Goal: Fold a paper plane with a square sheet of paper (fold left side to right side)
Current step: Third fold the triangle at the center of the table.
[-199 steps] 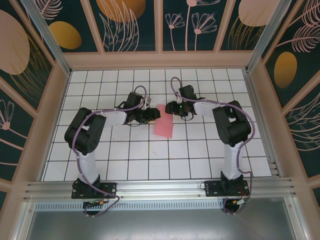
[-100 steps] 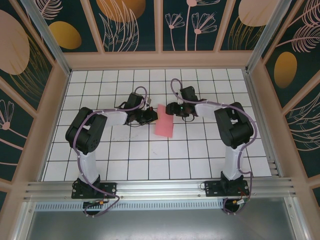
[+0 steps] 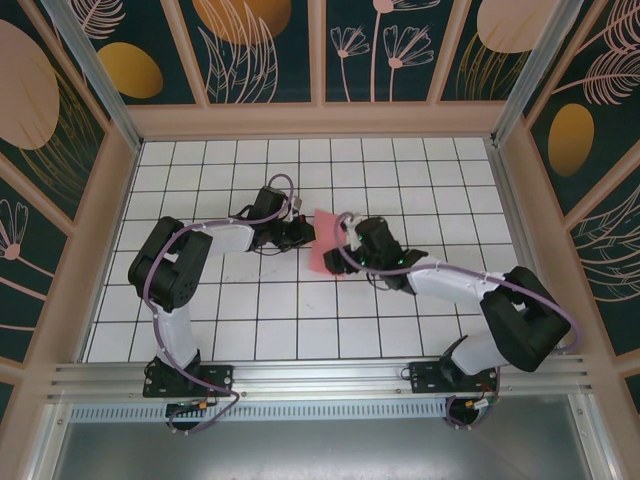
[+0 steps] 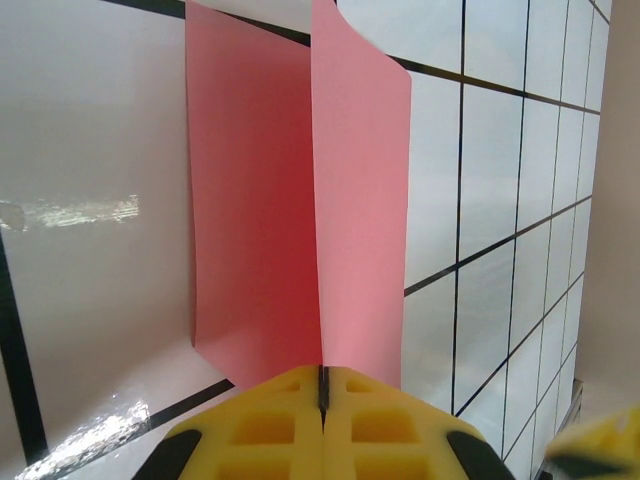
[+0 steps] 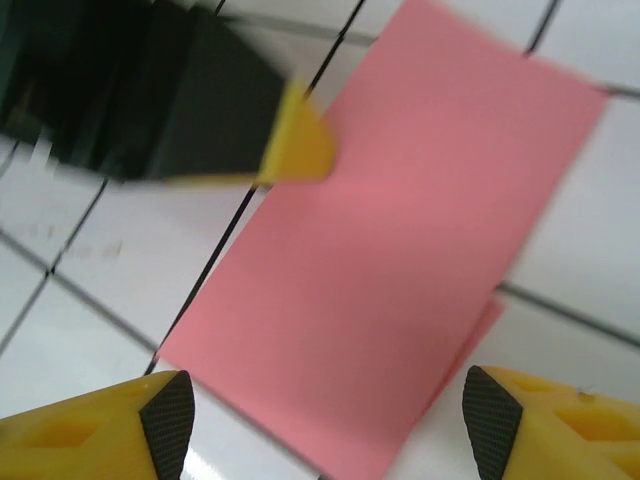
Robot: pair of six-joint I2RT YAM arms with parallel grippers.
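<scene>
The square sheet of paper (image 3: pixel 322 255) is salmon pink and lies folded into a narrow rectangle on the white grid table. In the left wrist view one layer of the paper (image 4: pixel 260 200) stands up edge-on and runs into my left gripper (image 4: pixel 322 375), which is shut on it. From above, the left gripper (image 3: pixel 303 233) sits at the paper's left edge. My right gripper (image 5: pixel 330 415) hovers open just over the paper (image 5: pixel 400 270), its fingers straddling the near end. A lower layer peeks out on the right. From above, the right gripper (image 3: pixel 343 243) is over the paper's right side.
The gridded white table (image 3: pixel 250 310) is fenced by a wooden wall (image 3: pixel 320 118) at the back and by side rails. The left gripper's yellow fingertip (image 5: pixel 297 150) shows in the right wrist view, at the paper's upper left edge. The right arm (image 3: pixel 450 285) stretches across the table's right half.
The left gripper has shut on the paper's edge. The right arm has swung from the far right of the paper round to its near right side, its jaws opening wider.
</scene>
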